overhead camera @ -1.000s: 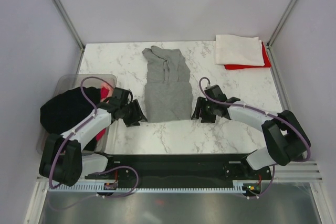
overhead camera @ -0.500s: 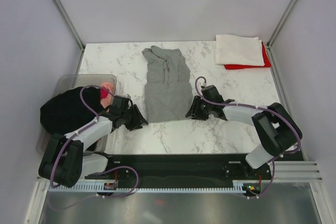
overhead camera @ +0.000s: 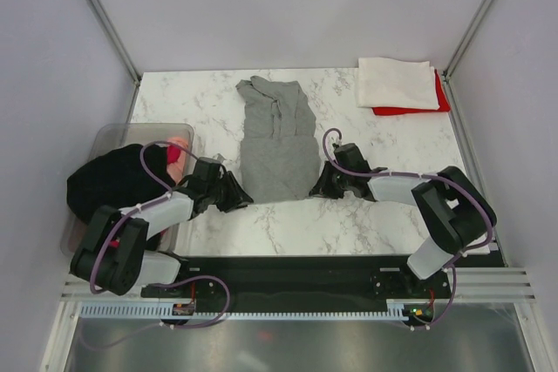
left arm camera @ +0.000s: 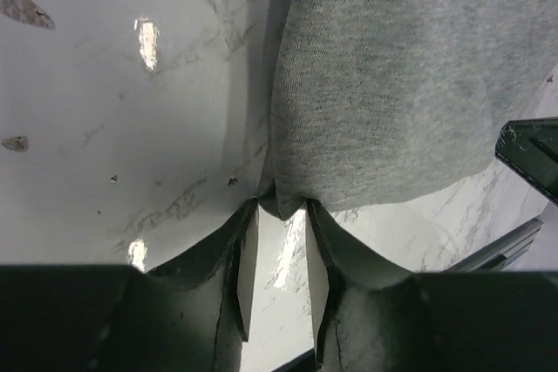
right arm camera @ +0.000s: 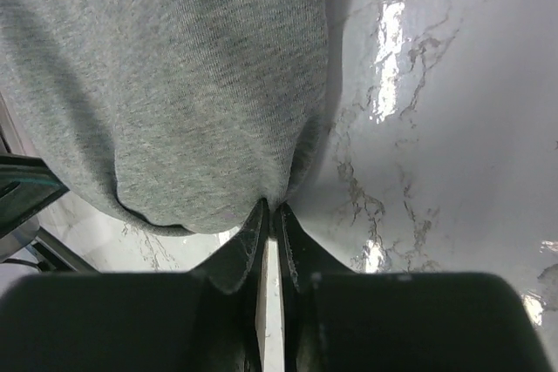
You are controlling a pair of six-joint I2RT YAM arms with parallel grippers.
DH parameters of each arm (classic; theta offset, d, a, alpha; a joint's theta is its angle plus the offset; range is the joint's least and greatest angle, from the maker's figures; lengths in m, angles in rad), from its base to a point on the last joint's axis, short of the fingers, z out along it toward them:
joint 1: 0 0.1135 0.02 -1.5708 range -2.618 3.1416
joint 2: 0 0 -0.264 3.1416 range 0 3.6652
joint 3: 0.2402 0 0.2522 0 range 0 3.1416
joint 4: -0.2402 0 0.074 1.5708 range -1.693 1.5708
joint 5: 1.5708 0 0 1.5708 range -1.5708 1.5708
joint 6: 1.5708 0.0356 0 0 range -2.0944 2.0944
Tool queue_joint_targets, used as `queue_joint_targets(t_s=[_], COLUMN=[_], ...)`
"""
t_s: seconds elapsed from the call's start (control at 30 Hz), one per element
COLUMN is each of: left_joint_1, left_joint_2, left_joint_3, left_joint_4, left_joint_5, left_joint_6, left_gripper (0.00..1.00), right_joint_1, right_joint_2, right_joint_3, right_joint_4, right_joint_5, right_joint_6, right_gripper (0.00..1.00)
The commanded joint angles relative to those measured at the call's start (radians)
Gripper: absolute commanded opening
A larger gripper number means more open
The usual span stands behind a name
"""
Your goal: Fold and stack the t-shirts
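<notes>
At the tabletop's point(overhead camera: 288, 224) left edge, a clear tub point(overhead camera: 113, 132) holds a black t-shirt point(overhead camera: 109, 182) and a pink t-shirt point(overhead camera: 177, 151), both unfolded. At centre lies a half-folded grey t-shirt point(overhead camera: 277, 154). The left gripper point(left arm camera: 282, 208) has its jaws narrowly apart around the near-left corner, and the right gripper point(right arm camera: 268, 206) pinches the near-right corner. In the far right corner, a white t-shirt point(overhead camera: 397, 83) lies folded atop a red t-shirt point(overhead camera: 403, 111).

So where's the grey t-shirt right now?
In the top view, the grey t-shirt lies mid-table, its near hem between the left gripper and the right gripper.

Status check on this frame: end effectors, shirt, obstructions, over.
Left end effector open, straddling near-left corner of grey t-shirt. Right end effector shut on its near-right corner. Shirt lying flat. Nothing blocking.
</notes>
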Motion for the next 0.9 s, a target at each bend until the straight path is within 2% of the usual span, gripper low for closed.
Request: queue_joint_targets(t_s=[0.0,0.07,0.13,0.2,0.3,0.53,0.63,0.87], left_joint_1=[-0.007,-0.007,-0.007,-0.007,-0.006,-0.007,-0.009,-0.038], left_joint_2=[0.037,0.051,0.060,0.051,0.007,-0.287,-0.344,-0.515], left_joint_3=[-0.026,-0.024,-0.003,0.029,0.090,0.246,0.244,0.090], left_joint_4=[0.086,0.105,0.109,0.092,0.015,-0.303,-0.351,-0.411], left_joint_5=[-0.014,-0.014,-0.026,-0.064,-0.091,-0.148,-0.132,-0.098], left_joint_6=[-0.023,-0.023,-0.010,0.001,0.030,0.092,0.087,0.017], left_gripper=[0.33,0.19,0.12,0.02,0.02,0.02,0.02,0.02], right_joint_1=[0.000,-0.001,-0.001,-0.004,-0.021,-0.027,-0.026,0.017], right_joint_2=[0.033,0.041,0.050,0.053,0.026,-0.256,-0.328,-0.451], right_joint_3=[-0.031,-0.034,-0.034,-0.033,-0.016,0.104,0.112,0.001], right_joint_4=[0.010,0.014,0.017,0.014,-0.054,-0.378,-0.412,-0.417], right_joint_5=[0.008,0.005,-0.001,-0.008,-0.002,0.106,0.091,0.110], right_joint_6=[-0.006,-0.007,-0.012,-0.020,-0.043,-0.104,-0.095,-0.029], right_gripper=[0.11,0.08,0.01,0.00,0.00,0.00,0.00,0.00])
